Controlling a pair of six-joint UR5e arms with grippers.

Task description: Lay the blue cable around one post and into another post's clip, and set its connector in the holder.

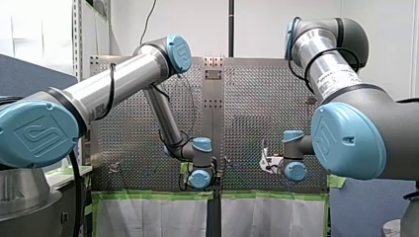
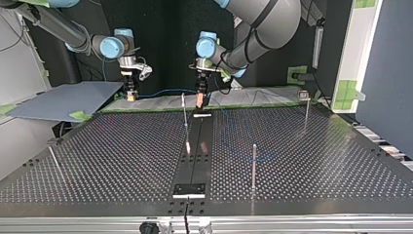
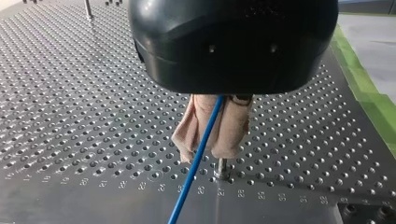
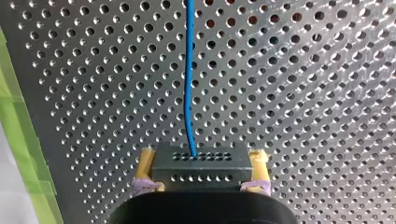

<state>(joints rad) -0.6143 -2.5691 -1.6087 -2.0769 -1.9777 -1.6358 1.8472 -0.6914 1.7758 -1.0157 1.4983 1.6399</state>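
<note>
Front view: perforated table (image 1: 257, 98), green tape (image 1: 153, 195) along edge | left claw (image 3: 210, 149) pinches blue cable (image 3: 187, 191) | right claw (image 4: 201, 170) clamps connector (image 4: 201, 161)

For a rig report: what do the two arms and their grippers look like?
My left arm and my right arm are silver tubes with dark grey joints, light-blue logo caps and black cables. My left gripper has a black body and beige pads; my right gripper, yellow pads.
</note>
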